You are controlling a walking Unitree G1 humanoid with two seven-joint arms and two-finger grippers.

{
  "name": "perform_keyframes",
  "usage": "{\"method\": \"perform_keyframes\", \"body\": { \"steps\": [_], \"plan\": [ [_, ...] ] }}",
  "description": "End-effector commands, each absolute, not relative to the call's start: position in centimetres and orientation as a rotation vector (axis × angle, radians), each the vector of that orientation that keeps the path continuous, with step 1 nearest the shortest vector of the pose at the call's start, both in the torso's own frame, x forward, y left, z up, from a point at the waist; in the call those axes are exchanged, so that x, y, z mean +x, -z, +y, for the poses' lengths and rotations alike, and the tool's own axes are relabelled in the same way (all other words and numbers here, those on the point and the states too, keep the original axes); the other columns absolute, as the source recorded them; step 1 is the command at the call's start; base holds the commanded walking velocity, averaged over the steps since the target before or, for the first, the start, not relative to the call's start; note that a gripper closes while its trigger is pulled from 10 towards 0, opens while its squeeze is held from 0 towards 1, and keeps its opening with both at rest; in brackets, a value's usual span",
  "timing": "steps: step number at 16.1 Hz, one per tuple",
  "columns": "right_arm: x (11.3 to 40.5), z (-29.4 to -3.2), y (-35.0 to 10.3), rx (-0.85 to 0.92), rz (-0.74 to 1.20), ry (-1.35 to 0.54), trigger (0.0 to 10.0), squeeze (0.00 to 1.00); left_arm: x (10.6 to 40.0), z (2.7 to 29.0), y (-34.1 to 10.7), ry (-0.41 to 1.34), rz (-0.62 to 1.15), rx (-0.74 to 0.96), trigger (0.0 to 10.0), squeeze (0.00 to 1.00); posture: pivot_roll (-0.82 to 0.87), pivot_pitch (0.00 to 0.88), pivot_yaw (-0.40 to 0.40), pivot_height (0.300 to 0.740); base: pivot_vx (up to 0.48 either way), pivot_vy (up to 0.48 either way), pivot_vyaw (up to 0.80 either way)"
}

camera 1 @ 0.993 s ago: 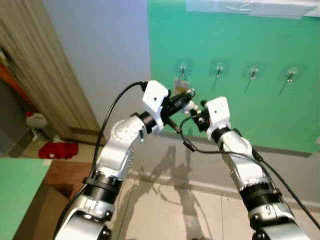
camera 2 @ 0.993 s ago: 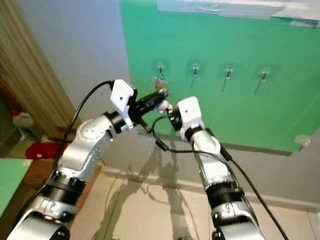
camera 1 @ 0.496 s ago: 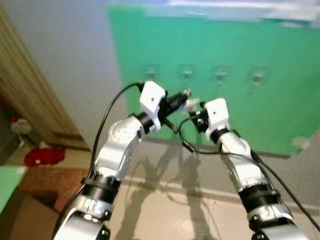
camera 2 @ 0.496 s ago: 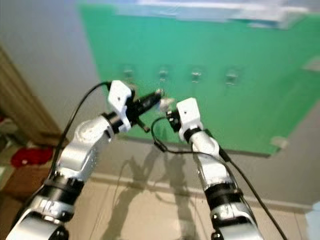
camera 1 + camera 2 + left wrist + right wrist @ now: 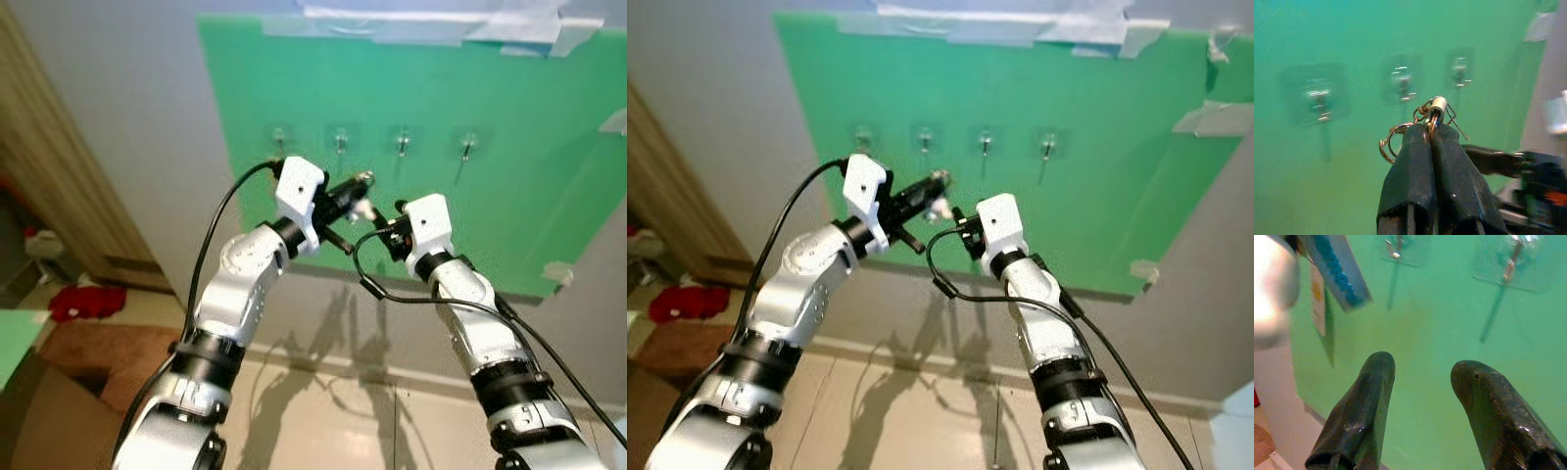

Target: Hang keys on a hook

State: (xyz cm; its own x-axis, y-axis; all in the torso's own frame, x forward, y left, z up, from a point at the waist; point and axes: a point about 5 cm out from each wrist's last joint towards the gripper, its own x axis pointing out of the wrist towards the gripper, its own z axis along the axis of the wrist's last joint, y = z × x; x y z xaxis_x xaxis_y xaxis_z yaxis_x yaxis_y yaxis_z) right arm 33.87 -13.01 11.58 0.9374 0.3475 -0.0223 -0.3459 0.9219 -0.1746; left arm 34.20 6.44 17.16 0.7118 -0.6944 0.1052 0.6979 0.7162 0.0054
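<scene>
A green board (image 5: 529, 196) on the wall carries a row of several clear stick-on hooks (image 5: 340, 140). My left gripper (image 5: 364, 181) is raised in front of it, below the second hook from the left, and is shut on the keys. The key ring (image 5: 1420, 117) and a small metal ferrule stick out past its fingertips, short of the hooks (image 5: 1402, 82). A white tag (image 5: 364, 208) dangles under the gripper and shows as a blue-and-white tag (image 5: 1337, 269) in the right wrist view. My right gripper (image 5: 1424, 366) is open just beside it, holding nothing.
A wooden door frame (image 5: 49, 176) stands to the left. Below it a red cloth (image 5: 83, 302) and a white jug (image 5: 44, 243) lie on the floor. Tape strips (image 5: 431, 24) hold the board's top edge. Tiled floor (image 5: 323, 411) lies beneath my arms.
The whole picture has shifted: the board now sits further left and looks smaller. The card by the leftmost hook is now hidden behind my left gripper in the head view. Both grippers keep their states.
</scene>
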Motion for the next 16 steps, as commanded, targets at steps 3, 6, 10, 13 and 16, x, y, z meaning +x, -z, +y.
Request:
{"method": "perform_keyframes", "body": {
  "steps": [3, 6, 10, 13, 16],
  "plan": [
    [34.1, -12.9, -12.4, -0.186, -0.040, -0.360, 10.0, 0.00, 34.7, 6.8, -18.0, 0.742, -0.123, -0.026, 0.0, 0.00, -0.08, 0.000, 0.073, 0.740, 0.000, 0.000, 0.00],
    [34.1, -12.9, -12.4, -0.186, -0.040, -0.360, 10.0, 0.00, 34.7, 6.6, -18.0, 0.746, -0.132, -0.032, 0.0, 0.00, -0.08, 0.000, 0.073, 0.740, 0.174, 0.269, 0.00],
    [34.0, -12.8, -12.2, -0.187, -0.038, -0.362, 10.0, 0.00, 34.5, 6.2, -17.9, 0.773, -0.135, 0.017, 0.0, 0.00, -0.08, 0.000, 0.074, 0.740, 0.343, 0.265, 0.00],
    [34.0, -12.8, -12.3, -0.184, -0.039, -0.360, 10.0, 0.00, 34.4, 6.0, -17.9, 0.794, -0.130, 0.039, 0.0, 0.00, -0.08, 0.000, 0.079, 0.740, 0.376, 0.000, 0.00],
    [34.0, -12.8, -12.3, -0.185, -0.041, -0.359, 10.0, 0.00, 34.2, 5.6, -17.9, 0.819, -0.137, 0.068, 0.0, 0.00, -0.09, 0.000, 0.082, 0.740, 0.111, 0.000, 0.00]
  ]
}}
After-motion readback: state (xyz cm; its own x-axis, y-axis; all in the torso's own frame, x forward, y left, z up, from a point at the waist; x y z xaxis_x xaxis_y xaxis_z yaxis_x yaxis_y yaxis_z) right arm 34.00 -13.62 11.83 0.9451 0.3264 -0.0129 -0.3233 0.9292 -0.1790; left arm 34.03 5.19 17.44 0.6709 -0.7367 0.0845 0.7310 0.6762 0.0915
